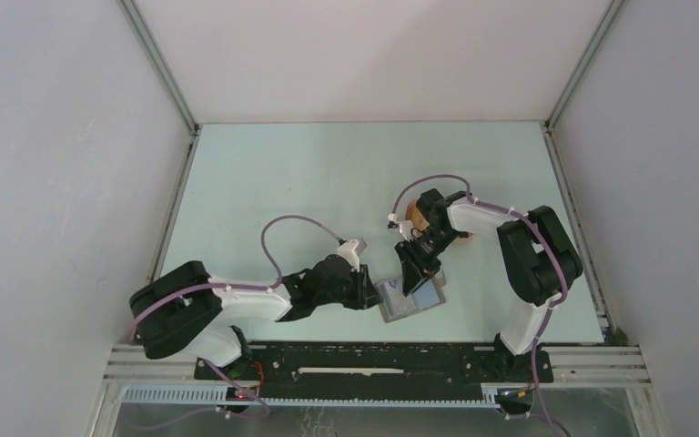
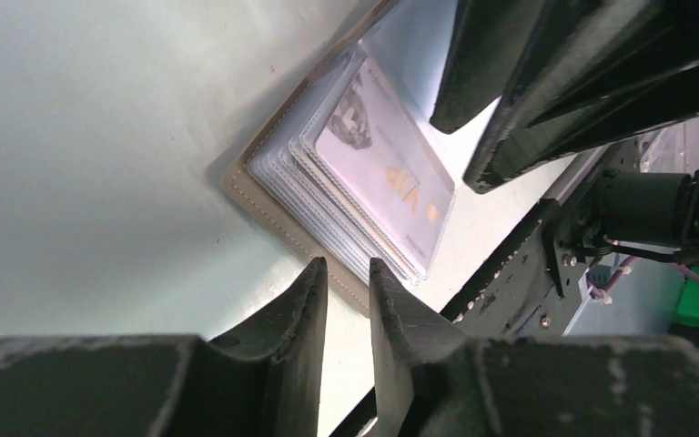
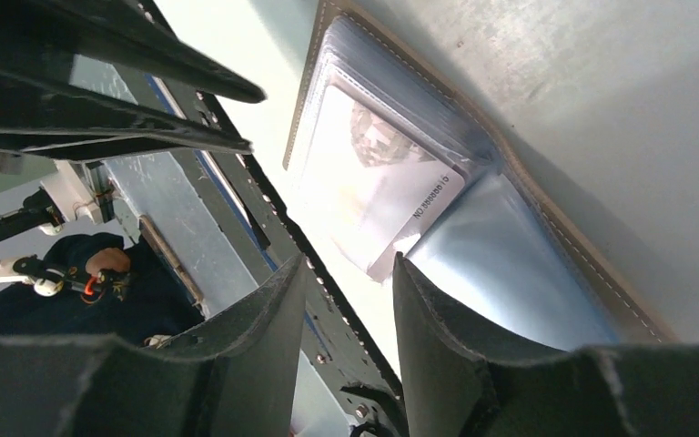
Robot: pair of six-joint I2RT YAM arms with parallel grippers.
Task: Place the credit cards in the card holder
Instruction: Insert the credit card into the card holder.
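Observation:
The card holder (image 1: 408, 300) lies open on the table near the front edge, clear sleeves up, between the two grippers. One sleeve holds a pale credit card (image 2: 384, 166) with orange VIP lettering; it shows again in the right wrist view as the card (image 3: 371, 187). The other half (image 3: 501, 273) looks light blue; whether that is a card, I cannot tell. My left gripper (image 2: 348, 266) sits at the holder's (image 2: 278, 214) left edge, jaws slightly apart, nothing between them. My right gripper (image 3: 349, 266) hovers low over the holder (image 3: 592, 264), open and empty.
A peach-orange object (image 1: 413, 213) lies behind the right arm's wrist, mostly hidden by it. The black base rail (image 1: 373, 360) runs close along the holder's near side. White walls enclose the table on three sides.

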